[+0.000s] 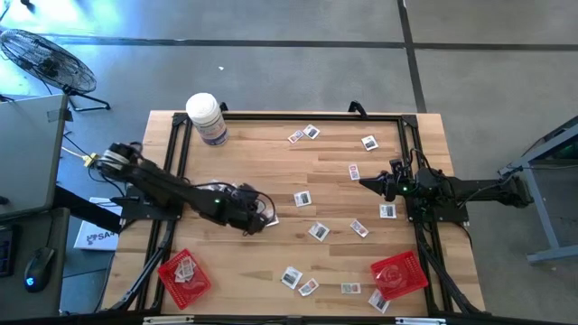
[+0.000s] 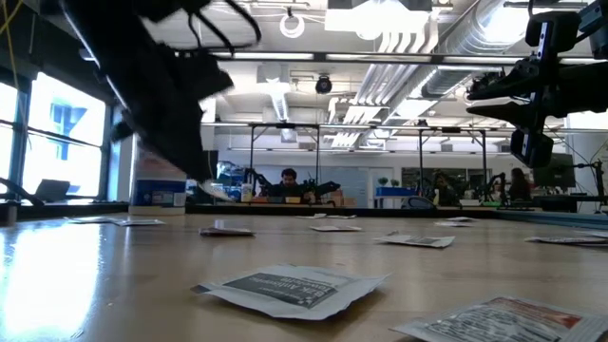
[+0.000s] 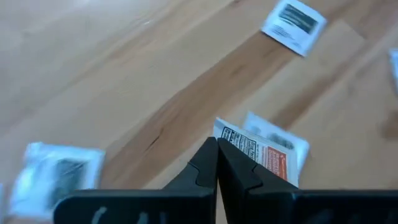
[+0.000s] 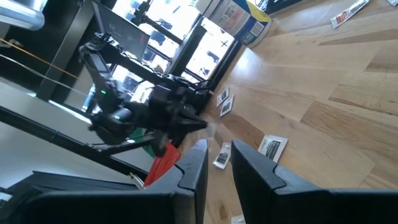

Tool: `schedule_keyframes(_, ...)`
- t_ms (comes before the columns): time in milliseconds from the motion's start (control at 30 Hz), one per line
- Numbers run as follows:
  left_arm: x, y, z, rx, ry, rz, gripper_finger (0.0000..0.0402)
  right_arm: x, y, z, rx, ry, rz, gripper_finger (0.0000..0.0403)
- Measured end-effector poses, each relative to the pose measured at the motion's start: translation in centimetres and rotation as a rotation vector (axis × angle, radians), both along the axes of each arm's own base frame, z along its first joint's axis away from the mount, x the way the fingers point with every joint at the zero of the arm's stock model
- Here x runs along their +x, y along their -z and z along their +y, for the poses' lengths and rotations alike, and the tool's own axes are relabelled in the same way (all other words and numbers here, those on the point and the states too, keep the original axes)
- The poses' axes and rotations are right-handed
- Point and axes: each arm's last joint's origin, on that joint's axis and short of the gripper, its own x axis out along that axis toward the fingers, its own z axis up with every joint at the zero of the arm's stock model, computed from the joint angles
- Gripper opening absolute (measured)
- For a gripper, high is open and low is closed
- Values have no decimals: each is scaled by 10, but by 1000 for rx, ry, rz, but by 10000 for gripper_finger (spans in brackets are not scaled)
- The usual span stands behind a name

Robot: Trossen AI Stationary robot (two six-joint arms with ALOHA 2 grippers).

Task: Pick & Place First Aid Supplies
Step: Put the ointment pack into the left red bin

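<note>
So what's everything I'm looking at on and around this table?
Packets: over a dozen loose, white with dark and red print, scattered over the table's middle and right.
Left tray: one, red, near-left corner, packets inside.
Right tray: one, red, near-right corner, empty.
Bottle: one, white, capped, far-left part of the table.
Table: one, light wood with a black frame.
Fan: one, black, on the floor beyond the left corner.
Left hand: dark, shut on a packet near the table's middle.
Right hand: dark, fingers slightly apart, holding nothing, raised over the right side.
</note>
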Motion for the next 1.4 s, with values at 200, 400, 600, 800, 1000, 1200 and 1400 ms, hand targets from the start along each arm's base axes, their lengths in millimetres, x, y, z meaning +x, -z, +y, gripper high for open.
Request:
schedule_keyframes(200,-37,-48,-14,-102,112,171,0,0,0,0,0,0,0,64)
schedule_keyframes(400,-80,-81,-39,-370,168,429,0,0,1,0,0,0,8,64)
schedule_keyframes(600,-110,-85,-77,-583,164,597,0,0,1,0,0,-1,11,64)
schedule_keyframes(800,-126,-76,-108,-569,115,590,0,0,1,0,0,-2,13,64)
schedule_keyframes(1000,-125,-53,-129,-500,95,626,0,0,1,0,0,-1,14,64)
schedule_keyframes(1200,-120,-30,-139,-457,59,743,0,0,1,0,0,-1,15,64)
schedule_keyframes(1400,-121,-20,-138,-417,41,777,0,0,1,0,0,-1,15,64)
